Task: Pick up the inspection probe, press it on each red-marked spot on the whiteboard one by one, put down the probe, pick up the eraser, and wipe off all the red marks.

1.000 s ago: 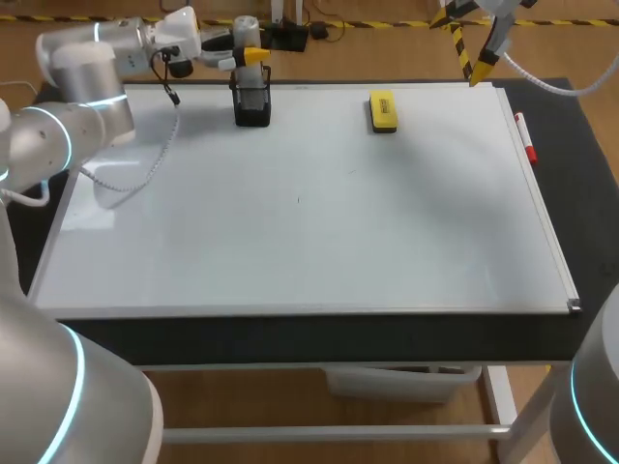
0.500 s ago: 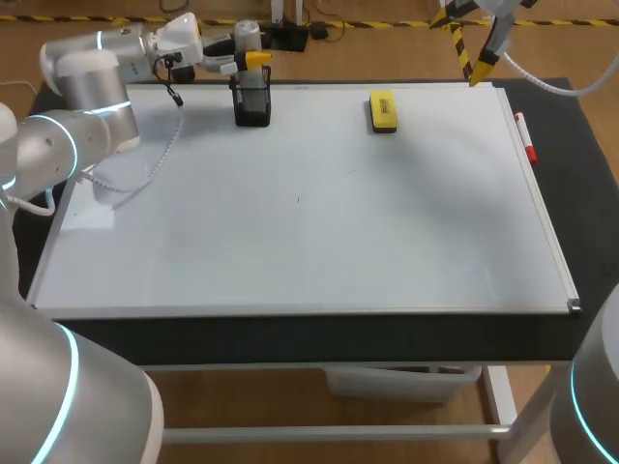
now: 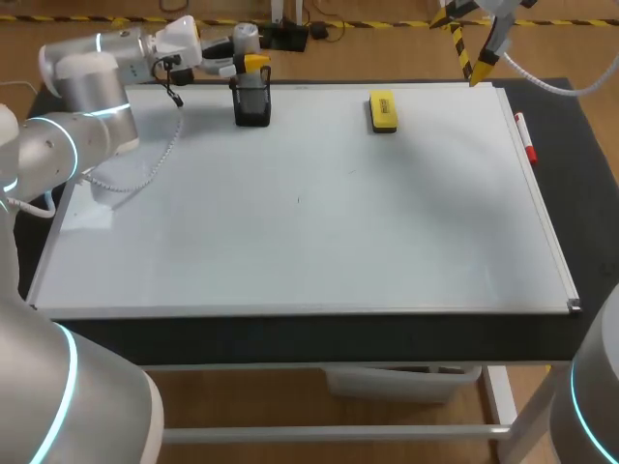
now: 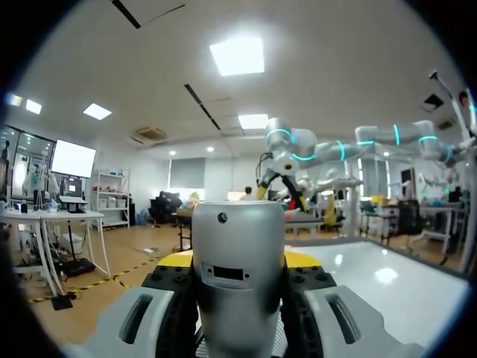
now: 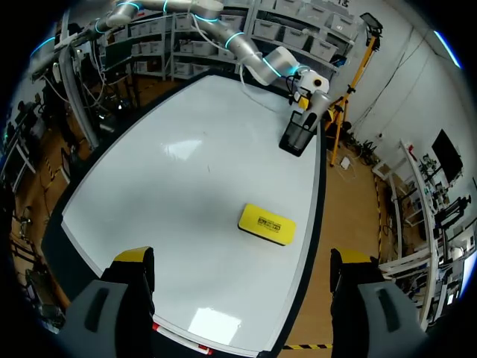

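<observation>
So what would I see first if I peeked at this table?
Probably the big whiteboard covering the table, no red marks showing, with a bright yellow eraser lying near its far edge. Then the left gripper at the far left corner, around a silver probe over a black holder.
</observation>
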Robot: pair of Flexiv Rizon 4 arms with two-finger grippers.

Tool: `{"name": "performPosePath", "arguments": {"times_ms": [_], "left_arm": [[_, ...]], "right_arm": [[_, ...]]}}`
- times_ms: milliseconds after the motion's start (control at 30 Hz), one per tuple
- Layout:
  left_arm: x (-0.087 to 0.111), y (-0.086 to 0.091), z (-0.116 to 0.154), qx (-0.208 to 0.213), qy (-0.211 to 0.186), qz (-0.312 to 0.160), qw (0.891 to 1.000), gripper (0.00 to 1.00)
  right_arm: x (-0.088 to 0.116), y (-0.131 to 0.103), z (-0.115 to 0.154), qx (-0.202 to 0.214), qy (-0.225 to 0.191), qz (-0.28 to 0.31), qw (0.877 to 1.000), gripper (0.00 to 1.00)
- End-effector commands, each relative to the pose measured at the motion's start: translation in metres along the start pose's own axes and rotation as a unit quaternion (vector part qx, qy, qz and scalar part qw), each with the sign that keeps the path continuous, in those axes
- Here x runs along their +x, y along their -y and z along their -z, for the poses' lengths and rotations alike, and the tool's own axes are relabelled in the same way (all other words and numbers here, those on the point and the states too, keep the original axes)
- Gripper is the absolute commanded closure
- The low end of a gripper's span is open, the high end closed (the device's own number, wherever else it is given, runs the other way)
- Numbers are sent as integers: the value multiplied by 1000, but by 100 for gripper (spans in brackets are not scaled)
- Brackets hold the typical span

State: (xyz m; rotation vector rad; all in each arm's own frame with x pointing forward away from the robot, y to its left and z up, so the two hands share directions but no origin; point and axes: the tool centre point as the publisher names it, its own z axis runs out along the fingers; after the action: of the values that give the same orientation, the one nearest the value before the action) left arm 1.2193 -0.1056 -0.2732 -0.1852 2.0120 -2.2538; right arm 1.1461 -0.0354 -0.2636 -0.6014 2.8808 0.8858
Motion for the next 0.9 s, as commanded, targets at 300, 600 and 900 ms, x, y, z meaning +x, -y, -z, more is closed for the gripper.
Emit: {"name": "performPosePath", "arguments": {"times_ms": [300, 600, 900], "left_arm": [[-5, 1, -3, -3, -36, -5, 999, 0], [0, 11, 5, -21, -22, -24, 999, 0], [10, 13, 33, -63, 46, -42, 996, 0]], "right_arm": [[0, -1, 1, 3, -1, 1, 1000, 0], [0, -1, 1, 3, -1, 1, 1000, 0], [0, -1, 1, 3, -1, 1, 1000, 0]]}}
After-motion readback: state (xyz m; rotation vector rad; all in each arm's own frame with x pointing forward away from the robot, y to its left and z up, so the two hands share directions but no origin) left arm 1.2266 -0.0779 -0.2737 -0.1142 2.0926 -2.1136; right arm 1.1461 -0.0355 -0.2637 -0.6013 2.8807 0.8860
